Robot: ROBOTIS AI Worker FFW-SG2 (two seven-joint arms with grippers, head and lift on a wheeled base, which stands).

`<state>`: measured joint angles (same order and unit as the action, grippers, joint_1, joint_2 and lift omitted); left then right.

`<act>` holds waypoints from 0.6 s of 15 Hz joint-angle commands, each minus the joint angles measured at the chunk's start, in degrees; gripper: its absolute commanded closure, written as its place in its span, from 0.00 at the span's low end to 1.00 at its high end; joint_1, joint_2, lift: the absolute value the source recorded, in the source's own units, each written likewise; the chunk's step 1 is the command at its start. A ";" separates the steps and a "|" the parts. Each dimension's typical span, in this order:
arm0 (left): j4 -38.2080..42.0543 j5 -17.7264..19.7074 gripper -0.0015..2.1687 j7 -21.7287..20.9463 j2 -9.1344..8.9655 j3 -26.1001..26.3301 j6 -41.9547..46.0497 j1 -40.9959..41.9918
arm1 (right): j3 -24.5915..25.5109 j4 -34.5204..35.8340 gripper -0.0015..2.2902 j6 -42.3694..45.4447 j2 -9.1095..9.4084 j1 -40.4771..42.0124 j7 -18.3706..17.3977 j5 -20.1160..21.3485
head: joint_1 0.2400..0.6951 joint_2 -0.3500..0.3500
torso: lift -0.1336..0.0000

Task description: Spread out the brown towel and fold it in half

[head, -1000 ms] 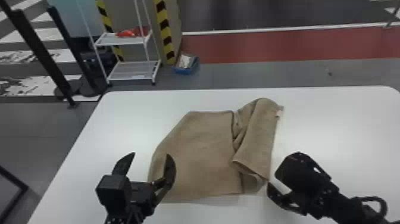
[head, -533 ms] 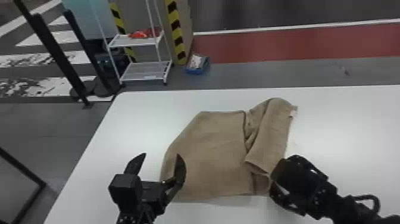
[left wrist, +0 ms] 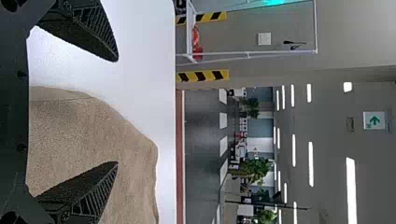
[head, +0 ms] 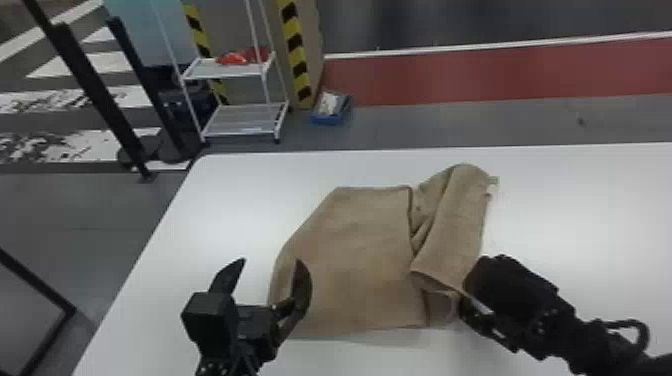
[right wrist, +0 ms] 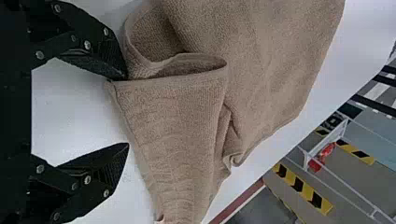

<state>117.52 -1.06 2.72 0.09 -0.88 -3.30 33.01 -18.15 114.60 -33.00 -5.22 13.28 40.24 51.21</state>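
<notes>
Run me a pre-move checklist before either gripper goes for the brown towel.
1. Towel wholly on the table: ok, bare white shows past its far edge and both sides.
2. Towel spread flat: not ok, a creased flap lies folded over on its right side.
3. Left gripper open and empty: ok, one finger is above the towel, the other above bare table.
4. Right gripper open and empty: not ok, fingers closing around the flap's near corner.
5. Right fingertip touching that corner: cannot tell, they overlap in the wrist view.
</notes>
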 commanded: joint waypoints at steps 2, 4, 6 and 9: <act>0.26 0.27 0.05 0.00 -0.24 -0.08 0.00 0.30 | -0.48 -0.87 0.22 -0.36 0.56 -0.80 0.36 0.47 | 1.00 0.77 | 0.04; 0.26 0.79 0.05 0.00 -0.24 -0.17 0.00 0.30 | 0.13 -0.70 0.29 -0.88 0.56 -0.80 0.63 0.47 | 1.00 0.77 | 0.04; 0.34 0.97 0.05 0.00 -0.24 -0.17 0.00 0.30 | 1.01 -0.26 0.39 -0.88 0.56 -0.10 1.42 0.47 | 1.00 0.77 | 0.04; 0.26 1.06 0.05 0.00 -0.24 0.09 0.00 -0.14 | 1.89 2.03 0.39 -1.24 0.21 1.13 1.59 0.21 | 1.00 0.76 | 0.04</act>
<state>117.82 -0.02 2.72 0.09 -0.94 -3.30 32.99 -16.67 115.55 -34.10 -4.81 13.83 41.74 51.59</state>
